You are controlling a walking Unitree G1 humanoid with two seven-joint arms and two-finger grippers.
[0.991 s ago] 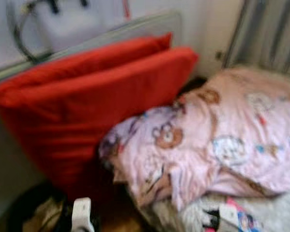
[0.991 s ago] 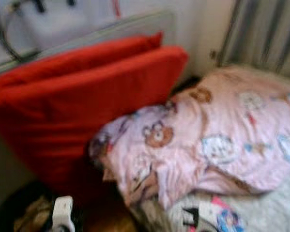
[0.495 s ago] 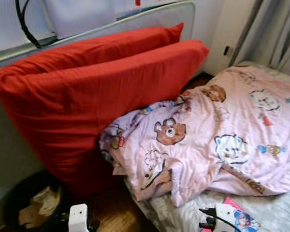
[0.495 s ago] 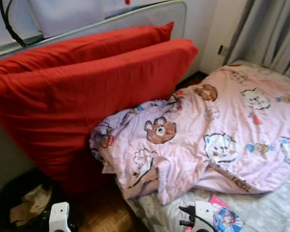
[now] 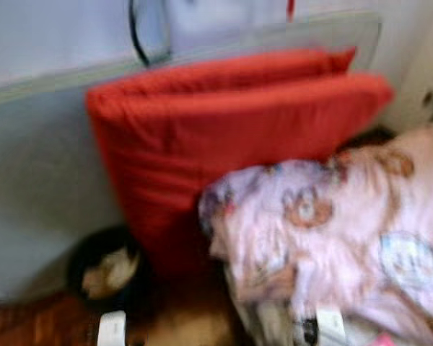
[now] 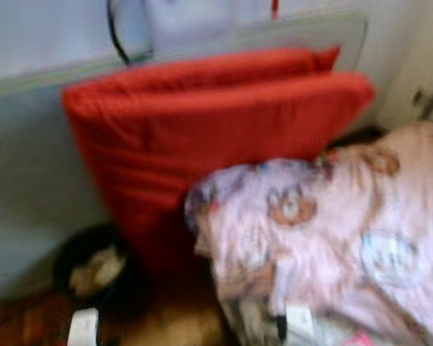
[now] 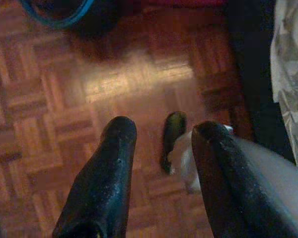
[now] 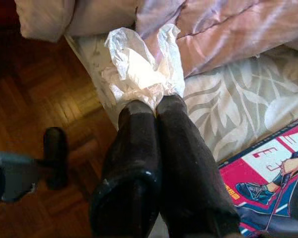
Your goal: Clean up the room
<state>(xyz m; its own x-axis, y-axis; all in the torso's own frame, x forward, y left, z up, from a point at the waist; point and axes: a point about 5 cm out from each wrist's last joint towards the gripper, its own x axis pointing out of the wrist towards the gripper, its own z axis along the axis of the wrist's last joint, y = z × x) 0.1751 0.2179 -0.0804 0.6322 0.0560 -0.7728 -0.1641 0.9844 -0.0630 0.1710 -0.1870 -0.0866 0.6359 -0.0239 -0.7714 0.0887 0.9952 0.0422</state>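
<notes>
Right pincer: its 2 long black fingers pressed together, pinching a crumpled white tissue.
Tissue position: above the edge of the bed with the grey-white leaf-patterned sheet.
Pink rumpled duvet: lies on the sheet beyond the tissue.
Colourful printed booklet: flat on the sheet beside the fingers.
Brown parquet floor: alongside the bed.

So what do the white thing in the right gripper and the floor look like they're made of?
The white wad pinched in the right gripper looks like thin, glossy plastic or tissue, crinkled and slightly translucent. The floor appears to be wood parquet with a shiny finish, reflecting light.
</notes>
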